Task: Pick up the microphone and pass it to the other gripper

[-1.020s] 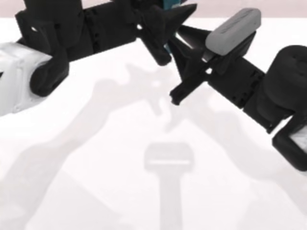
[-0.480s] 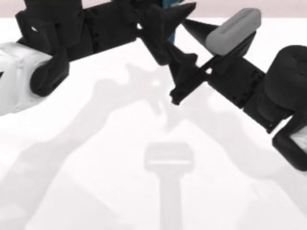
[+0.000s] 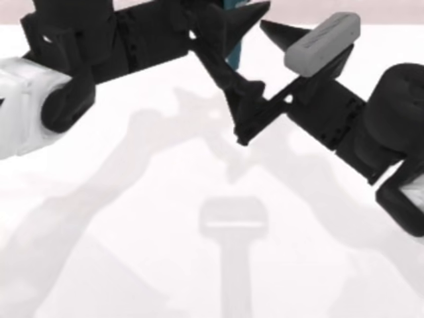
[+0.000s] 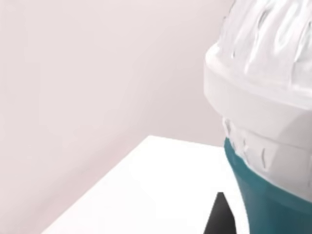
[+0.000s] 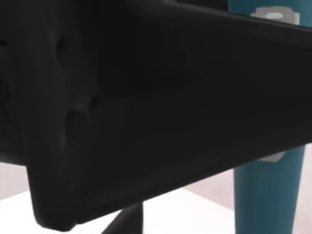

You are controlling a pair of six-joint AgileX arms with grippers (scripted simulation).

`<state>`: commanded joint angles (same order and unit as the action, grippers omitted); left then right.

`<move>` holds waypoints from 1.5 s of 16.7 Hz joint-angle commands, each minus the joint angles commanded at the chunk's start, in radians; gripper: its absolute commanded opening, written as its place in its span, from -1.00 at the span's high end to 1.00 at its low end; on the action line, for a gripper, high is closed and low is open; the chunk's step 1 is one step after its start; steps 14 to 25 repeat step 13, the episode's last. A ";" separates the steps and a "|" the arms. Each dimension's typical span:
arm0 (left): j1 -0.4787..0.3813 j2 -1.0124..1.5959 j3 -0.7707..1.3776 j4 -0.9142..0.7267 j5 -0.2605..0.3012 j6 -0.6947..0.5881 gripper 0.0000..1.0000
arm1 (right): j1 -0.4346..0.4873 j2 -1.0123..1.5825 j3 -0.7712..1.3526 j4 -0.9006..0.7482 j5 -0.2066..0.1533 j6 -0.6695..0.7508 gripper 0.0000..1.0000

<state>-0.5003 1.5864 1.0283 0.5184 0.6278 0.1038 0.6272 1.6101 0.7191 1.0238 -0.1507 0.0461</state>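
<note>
Left gripper (image 3: 228, 30) is holding the microphone (image 3: 234, 46) aloft at the tabletop's (image 3: 132, 218) far edge, jaws clamped on its teal handle. Right gripper (image 3: 262, 83), grey block (image 3: 322, 41) on top, is sitting just beside it with jaws spread wide, empty, its lower finger crossing under the handle.

You will find nothing to read here: no text, label, brand, number or sign shows in any of the three views. The light grey block (image 3: 323, 42) in the upper right of the top view carries only a faint dark line along its top, too blurred to make out as lettering. The white switch strip (image 5: 274, 14) at the upper right of the right wrist view is plain and unmarked.
</note>
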 joint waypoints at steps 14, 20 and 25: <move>0.161 -0.079 -0.068 -0.012 0.136 0.009 1.00 | -0.037 -0.245 -0.269 0.018 -0.045 0.003 -1.00; 0.161 -0.079 -0.068 -0.012 0.136 0.009 1.00 | -0.037 -0.245 -0.269 0.018 -0.045 0.003 -1.00; 0.161 -0.079 -0.068 -0.012 0.136 0.009 1.00 | -0.037 -0.245 -0.269 0.018 -0.045 0.003 -1.00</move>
